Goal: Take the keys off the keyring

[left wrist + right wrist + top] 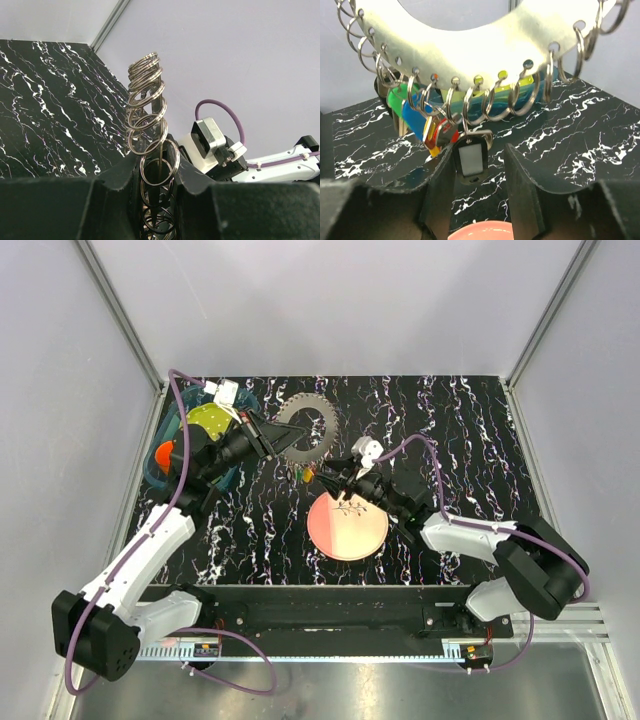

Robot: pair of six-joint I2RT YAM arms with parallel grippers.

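Note:
The keyring (312,427) is a flat silvery ring with small split rings all round its rim, held upright above the table. My left gripper (276,438) is shut on its left edge; in the left wrist view the ring (147,100) runs edge-on between the closed jaws of the gripper (157,172). Keys (306,475) with green, blue, red and yellow heads (415,112) hang from the keyring's lower rim (470,45). My right gripper (335,481) is open just under them; a black tag with a white window (470,159) hangs between its fingers, near the left one (440,195).
A pink plate (330,535) lies on the black marbled table below the right gripper, with a dark twig pattern (348,508) on it; its rim shows in the right wrist view (480,232). A blue bin (150,468) with a yellow-green dish (208,420) stands at the far left.

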